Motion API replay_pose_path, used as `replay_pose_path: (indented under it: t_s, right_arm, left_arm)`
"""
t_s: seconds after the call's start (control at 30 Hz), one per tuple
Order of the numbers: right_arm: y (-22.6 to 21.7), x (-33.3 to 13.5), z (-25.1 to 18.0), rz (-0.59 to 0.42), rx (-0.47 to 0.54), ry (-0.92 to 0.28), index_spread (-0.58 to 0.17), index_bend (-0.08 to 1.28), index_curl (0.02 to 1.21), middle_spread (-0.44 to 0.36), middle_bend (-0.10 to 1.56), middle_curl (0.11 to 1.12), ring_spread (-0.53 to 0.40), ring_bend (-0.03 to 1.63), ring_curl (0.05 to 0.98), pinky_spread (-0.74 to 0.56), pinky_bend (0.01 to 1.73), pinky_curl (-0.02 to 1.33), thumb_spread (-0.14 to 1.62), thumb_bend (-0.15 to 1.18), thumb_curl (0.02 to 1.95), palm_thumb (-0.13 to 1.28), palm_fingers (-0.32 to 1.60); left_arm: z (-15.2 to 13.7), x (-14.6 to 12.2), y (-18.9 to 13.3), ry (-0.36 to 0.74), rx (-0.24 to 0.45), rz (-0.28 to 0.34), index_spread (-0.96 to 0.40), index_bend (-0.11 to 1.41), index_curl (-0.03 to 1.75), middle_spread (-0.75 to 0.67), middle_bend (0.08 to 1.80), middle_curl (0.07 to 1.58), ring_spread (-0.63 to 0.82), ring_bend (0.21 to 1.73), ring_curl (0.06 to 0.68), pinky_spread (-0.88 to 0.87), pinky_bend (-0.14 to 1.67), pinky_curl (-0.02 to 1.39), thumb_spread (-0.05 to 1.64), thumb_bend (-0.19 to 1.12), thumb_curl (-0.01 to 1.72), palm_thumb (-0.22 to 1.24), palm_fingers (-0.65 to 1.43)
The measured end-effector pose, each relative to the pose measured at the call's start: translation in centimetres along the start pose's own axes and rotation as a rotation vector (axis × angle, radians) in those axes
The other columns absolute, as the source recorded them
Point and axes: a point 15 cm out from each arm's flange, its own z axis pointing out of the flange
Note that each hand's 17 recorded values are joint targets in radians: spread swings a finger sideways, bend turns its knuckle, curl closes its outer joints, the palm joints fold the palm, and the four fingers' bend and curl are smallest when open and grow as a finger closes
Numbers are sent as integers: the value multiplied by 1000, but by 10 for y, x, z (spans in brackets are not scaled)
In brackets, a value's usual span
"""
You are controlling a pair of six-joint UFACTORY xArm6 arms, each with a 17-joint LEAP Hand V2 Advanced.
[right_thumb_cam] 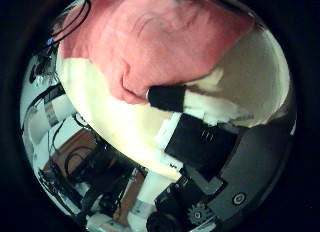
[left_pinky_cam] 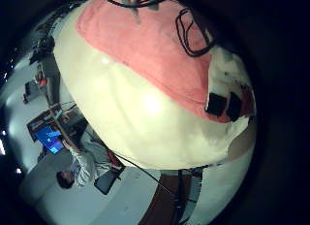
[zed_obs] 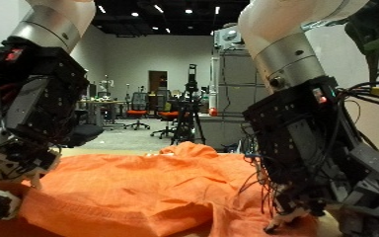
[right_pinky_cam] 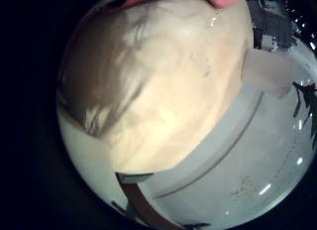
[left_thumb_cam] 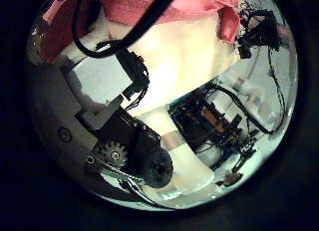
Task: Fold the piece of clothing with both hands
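We see the orange garment (zed_obs: 150,188) lying rumpled on the cream desk (left_pinky_cam: 126,109). The left hand (zed_obs: 19,128) hangs over one end, fingers relaxed, holding nothing. The right hand (zed_obs: 308,148) has its fingers (right_thumb_cam: 172,95) curled onto the cloth edge, pinching it.

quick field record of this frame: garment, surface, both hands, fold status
garment: orange cloth, spread out and rumpled, not neatly folded
surface: pale tabletop, cloth covers part of it
left hand: low at one side of the cloth, fingers down by its edge; grasp cannot be told
right hand: low at the other side, a fingertip at the cloth's edge; grasp cannot be told
fold status: no finished fold visible
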Motion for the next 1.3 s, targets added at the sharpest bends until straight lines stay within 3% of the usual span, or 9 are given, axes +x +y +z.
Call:
replay_pose_path:
  t_s: [0.2,0.4,0.7,0.9,1.3]
  right_arm:
    - [24,28,-26,82,37,-1,-304,1005,748,-161,1188,765,-230,1285,596,-306,1246,632,1053,136,497,1063,1233]
    - [48,30,-56,107,73,-18,-279,1068,779,-142,1259,772,-215,1338,635,-270,1289,687,1078,112,540,1079,1174]
    - [84,18,-110,112,201,-67,-258,1090,791,-126,1303,757,-208,1362,658,-241,1290,730,1093,70,594,1101,1154]
    - [86,17,-127,122,258,-74,-251,1098,789,-125,1315,740,-206,1366,659,-242,1272,742,1086,44,627,1118,1163]
    - [74,27,-125,130,292,-71,-243,1108,783,-116,1335,717,-205,1377,659,-245,1252,766,1081,-5,678,1136,1166]
  left_arm:
    - [-7,1,16,2,-8,7,-707,461,1083,-610,925,1134,-432,1377,555,-612,1229,567,875,-25,609,774,1103]
    - [-19,5,36,7,-1,30,-715,446,1095,-610,917,1135,-434,1375,553,-611,1227,566,875,-27,606,768,1108]
    - [-47,33,69,126,-30,110,-726,445,1110,-613,907,1139,-436,1369,551,-617,1223,561,878,-25,605,763,1115]
    - [-60,25,75,96,-7,104,-730,442,1115,-615,903,1142,-435,1365,551,-620,1222,559,888,-24,600,758,1117]
    - [-57,23,72,97,-15,104,-736,436,1123,-618,899,1146,-434,1358,551,-613,1221,560,895,-24,595,759,1118]
